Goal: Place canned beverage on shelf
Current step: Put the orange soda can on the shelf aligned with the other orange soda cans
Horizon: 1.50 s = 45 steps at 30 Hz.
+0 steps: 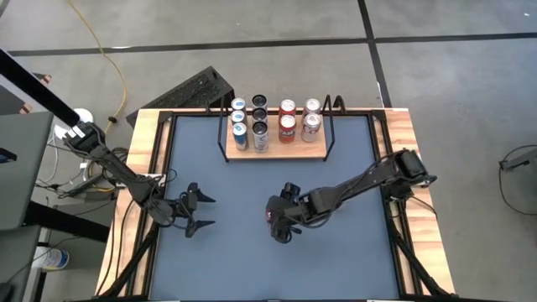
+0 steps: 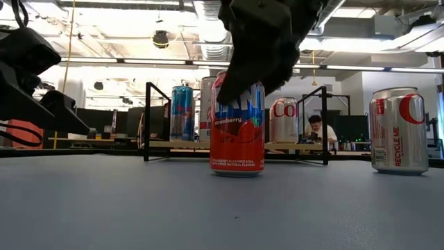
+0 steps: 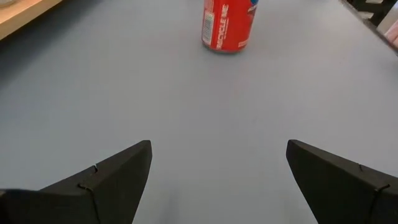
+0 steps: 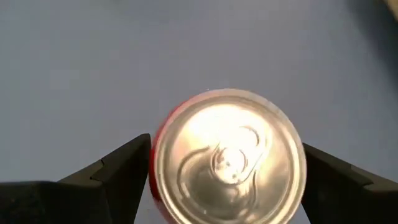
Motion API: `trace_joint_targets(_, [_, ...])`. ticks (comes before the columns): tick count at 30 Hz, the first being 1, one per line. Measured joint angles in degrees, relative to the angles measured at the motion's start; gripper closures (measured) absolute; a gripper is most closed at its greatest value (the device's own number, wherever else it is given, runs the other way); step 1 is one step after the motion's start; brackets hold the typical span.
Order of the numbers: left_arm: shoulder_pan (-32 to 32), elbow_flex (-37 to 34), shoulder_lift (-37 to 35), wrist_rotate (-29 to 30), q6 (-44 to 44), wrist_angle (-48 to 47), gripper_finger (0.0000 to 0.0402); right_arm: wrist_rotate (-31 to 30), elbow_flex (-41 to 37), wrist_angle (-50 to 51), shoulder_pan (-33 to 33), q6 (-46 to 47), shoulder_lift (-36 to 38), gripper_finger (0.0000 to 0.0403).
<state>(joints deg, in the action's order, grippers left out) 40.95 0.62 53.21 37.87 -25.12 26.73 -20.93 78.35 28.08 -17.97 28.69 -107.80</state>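
Right gripper (image 4: 227, 180) hangs over red can (image 2: 237, 132) standing mid-table, short of shelf (image 1: 277, 153); fingers spread, straddling the can top, not clamped. Left gripper (image 3: 217, 180) open, idle at left. Risk: an off-centre close could tip the can. Shelf is nearly full, so placing may knock its neighbours.

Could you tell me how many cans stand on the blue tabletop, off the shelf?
2. A red strawberry can stands between the fingers of the right hand; a silver-and-red can stands apart, beside it in the low view. The arm may hide others.
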Motion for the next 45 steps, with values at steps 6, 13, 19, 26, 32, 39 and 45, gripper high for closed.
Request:
trace_joint_targets(6, [0.0, 0.0, 0.0, 0.0, 0.5, -0.6, 0.004, 0.0, 0.0, 0.2, 0.0, 0.3, -0.2, 0.0051])
trace_joint_targets(13, [0.0, 0.0, 0.0, 0.0, 0.5, -0.8, 0.004, 0.4, 0.0, 1.8, 0.1, -0.1, 2.2, 0.0095])
trace_joint_targets(19, [0.0, 0.0, 0.0, 0.0, 0.5, -1.0, 0.004, 1.0, 0.0, 2.7, 0.9, -0.9, 5.5, 0.0152])
trace_joint_targets(26, [0.0, 0.0, 0.0, 0.0, 0.5, -3.7, 0.004, 0.1, 0.0, 5.9, 3.8, -5.1, 11.4, 0.0159])
trace_joint_targets(32, [0.0, 0.0, 0.0, 0.0, 0.5, -5.8, 0.004, 0.0, 0.0, 6.9, 10.9, -12.7, 14.9, 0.0158])
trace_joint_targets(39, [0.0, 0.0, 0.0, 0.0, 0.5, -7.0, 0.004, 5.9, 0.0, 7.4, 21.1, -19.0, 14.3, 0.0158])
trace_joint_targets(45, [0.0, 0.0, 0.0, 0.0, 0.5, -7.0, 0.004, 6.5, 0.0, 7.8, 26.3, -20.6, 14.0, 0.0158])
